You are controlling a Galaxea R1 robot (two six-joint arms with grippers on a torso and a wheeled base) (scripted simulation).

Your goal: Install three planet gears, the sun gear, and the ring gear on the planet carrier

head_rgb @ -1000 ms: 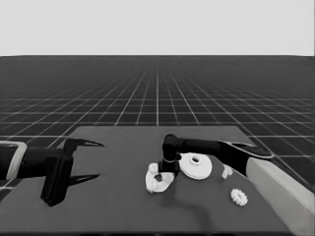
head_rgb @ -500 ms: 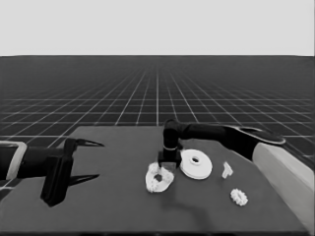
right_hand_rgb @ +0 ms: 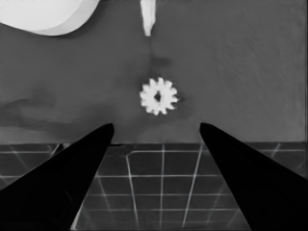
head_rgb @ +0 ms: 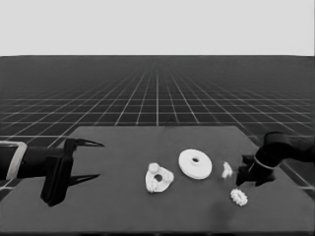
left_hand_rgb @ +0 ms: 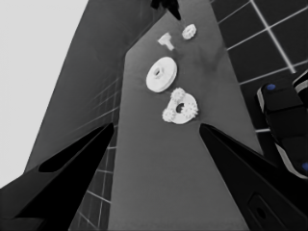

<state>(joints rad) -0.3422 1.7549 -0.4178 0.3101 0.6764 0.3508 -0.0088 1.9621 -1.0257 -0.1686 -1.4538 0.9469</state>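
The smaller round part [head_rgb: 159, 179], the planet carrier, lies mid-table with three planet gears [left_hand_rgb: 178, 94] sitting on it. Just right of it lies the larger round part [head_rgb: 195, 163], the ring gear, flat on the table. One loose gear [head_rgb: 238, 196] rests near the table's right front. My right gripper [head_rgb: 242, 173] hovers just behind that gear, open and holding nothing. In the right wrist view the gear [right_hand_rgb: 158, 96] lies just past the gripper's [right_hand_rgb: 156, 130] spread fingertips. My left gripper [head_rgb: 84, 160] waits open over the table's left end.
A thin white piece [head_rgb: 227, 170] lies between the larger round part and the right gripper. The table's right edge [head_rgb: 275, 182] runs close behind the right gripper. Dark machinery with blue lights [left_hand_rgb: 284, 120] shows past the table's edge.
The right gripper has left the smaller round part and swung right across the table to the loose gear. The left arm has not moved.
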